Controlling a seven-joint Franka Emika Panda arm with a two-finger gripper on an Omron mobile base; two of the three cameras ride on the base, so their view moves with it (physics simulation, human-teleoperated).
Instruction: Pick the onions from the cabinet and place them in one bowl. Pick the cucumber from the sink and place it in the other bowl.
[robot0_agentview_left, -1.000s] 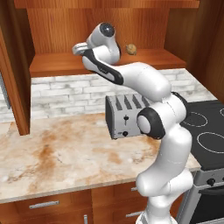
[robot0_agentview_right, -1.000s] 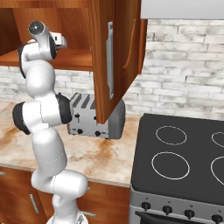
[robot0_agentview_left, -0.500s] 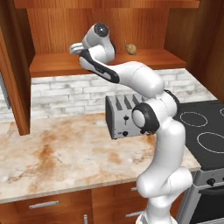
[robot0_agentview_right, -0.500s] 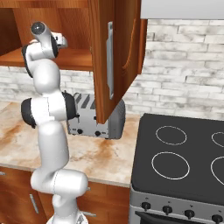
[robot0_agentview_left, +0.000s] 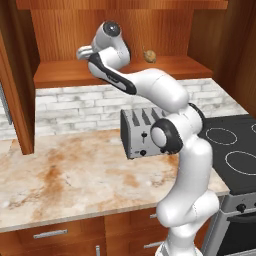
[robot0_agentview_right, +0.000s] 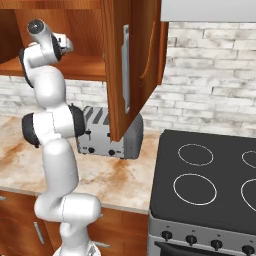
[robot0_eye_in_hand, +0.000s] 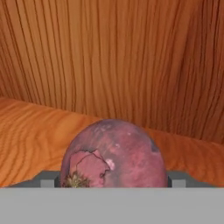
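The purple-red onion (robot0_eye_in_hand: 113, 154) is gripped between the fingers, which are lifting it off the cabinet shelf. Farther right, the yellow-brown onion (robot0_agentview_left: 149, 55) waits its turn.

Tight quarters inside the cabinet (robot0_agentview_left: 120, 72) — in the hand view the purple-red onion (robot0_eye_in_hand: 113, 155) blocks dead centre at 6 o'clock, with the wooden back wall (robot0_eye_in_hand: 131, 57) closing off everything from 9 through 12 to 3. Bare shelf plank (robot0_eye_in_hand: 26, 131) lies open at 8 o'clock and again at 4. From the left base view the yellow-brown onion (robot0_agentview_left: 149, 55) sits well apart at 3 o'clock of the hand, bare shelf between — and below, the toaster (robot0_agentview_left: 142, 132) stands on the counter (robot0_agentview_left: 75, 175).
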